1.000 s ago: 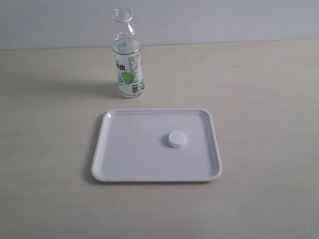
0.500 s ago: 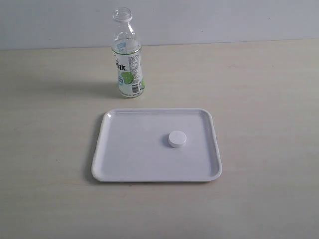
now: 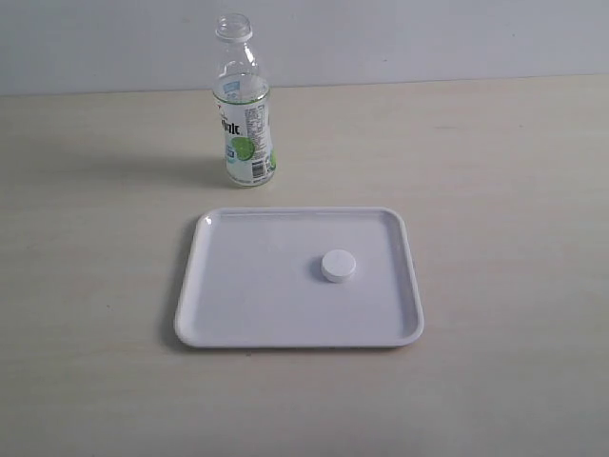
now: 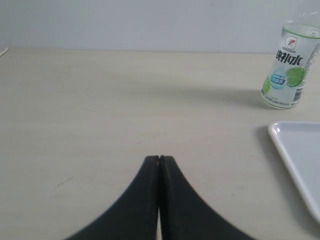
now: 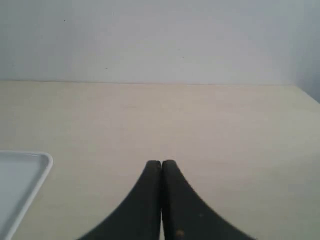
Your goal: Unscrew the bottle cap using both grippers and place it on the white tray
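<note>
The white tray [image 3: 228,286] lies flat in the middle of the table, and the small round white bottle cap [image 3: 338,266] rests on it, right of its centre. Behind the tray the clear bottle [image 3: 245,114] with the lime label stands upright, its neck uncapped. Neither arm shows in the exterior view. In the left wrist view my left gripper [image 4: 159,159] is shut with nothing in it, the bottle [image 4: 289,67] and a corner of the tray [image 4: 295,150] lying well off from it. My right gripper [image 5: 161,163] is shut and empty too, with a tray corner [image 5: 30,172] to one side.
The pale wooden tabletop [image 3: 495,190] runs back to a plain grey wall [image 3: 428,38]. No other objects stand on it.
</note>
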`<state>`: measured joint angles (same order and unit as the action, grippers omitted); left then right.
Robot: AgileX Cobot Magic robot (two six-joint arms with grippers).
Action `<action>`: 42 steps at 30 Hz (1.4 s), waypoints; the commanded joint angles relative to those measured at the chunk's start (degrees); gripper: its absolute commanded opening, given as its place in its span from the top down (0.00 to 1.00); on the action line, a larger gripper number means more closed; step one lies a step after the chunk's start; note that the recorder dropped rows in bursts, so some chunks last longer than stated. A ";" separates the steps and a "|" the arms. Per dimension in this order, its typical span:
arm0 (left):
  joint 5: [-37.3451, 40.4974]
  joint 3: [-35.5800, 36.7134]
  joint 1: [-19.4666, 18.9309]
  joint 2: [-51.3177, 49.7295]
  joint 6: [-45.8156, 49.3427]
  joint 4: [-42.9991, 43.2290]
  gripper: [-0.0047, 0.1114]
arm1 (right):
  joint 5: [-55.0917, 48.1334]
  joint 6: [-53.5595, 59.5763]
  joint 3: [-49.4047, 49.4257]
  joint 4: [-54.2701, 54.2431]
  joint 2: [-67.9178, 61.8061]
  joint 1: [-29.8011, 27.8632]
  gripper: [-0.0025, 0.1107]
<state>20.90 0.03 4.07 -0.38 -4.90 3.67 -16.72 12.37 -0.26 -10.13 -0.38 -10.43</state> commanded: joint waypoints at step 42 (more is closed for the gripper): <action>-0.48 -0.03 -0.20 0.38 0.15 0.15 0.96 | 0.38 -2.11 0.26 -1.93 0.38 -0.25 0.98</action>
<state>21.01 0.03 4.07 -0.38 -4.90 3.67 -16.72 10.40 -0.26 -11.90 -0.38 -10.43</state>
